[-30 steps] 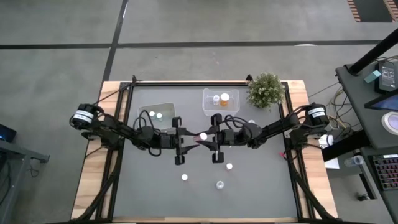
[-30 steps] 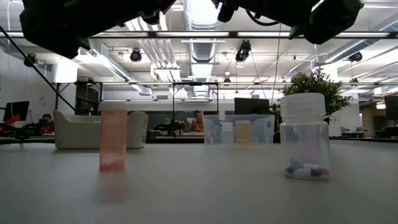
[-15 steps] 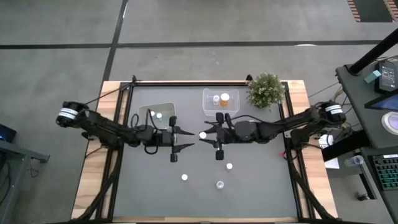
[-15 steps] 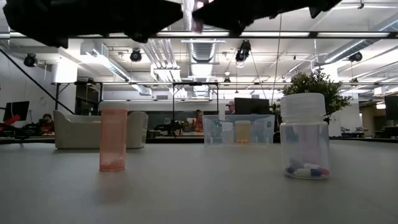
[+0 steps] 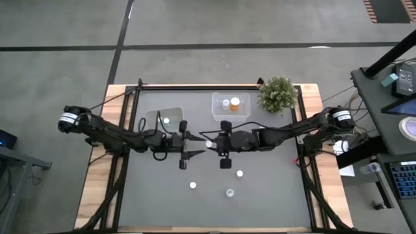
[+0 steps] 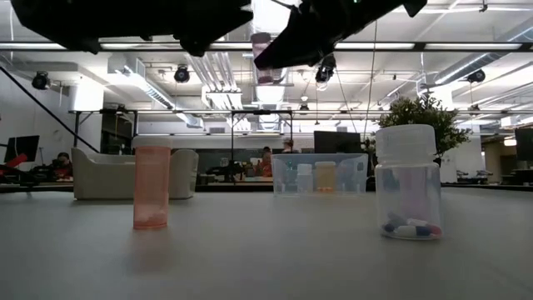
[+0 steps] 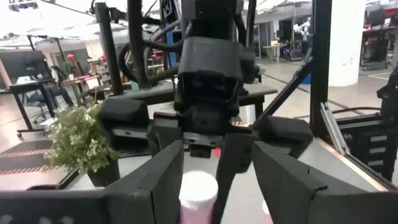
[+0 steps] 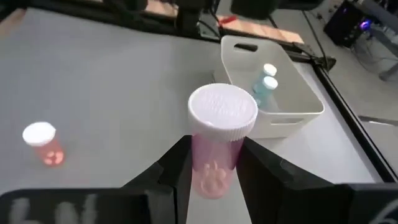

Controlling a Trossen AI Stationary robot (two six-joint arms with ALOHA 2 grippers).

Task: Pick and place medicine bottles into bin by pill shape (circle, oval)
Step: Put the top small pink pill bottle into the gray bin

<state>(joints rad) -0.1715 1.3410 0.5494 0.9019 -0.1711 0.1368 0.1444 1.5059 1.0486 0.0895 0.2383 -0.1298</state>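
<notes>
Item: pink medicine bottle point(image 8: 222, 146), white cap, held off the table at mid-table. You now see the right gripper point(image 5: 212, 143) clamped on it; a second ago both grippers met there. Left gripper point(image 5: 195, 143) has released, fingers spread. Handover looks complete; binning remains.

Bushy green potted plant point(image 5: 278, 94) sitting at the far right corner of the grey bench point(image 5: 260, 188), showing again behind the bench in the low view, pale bin point(image 6: 100, 173) standing on the bench, ceiling lights and ducts point(image 6: 271, 83) running overhead
</notes>
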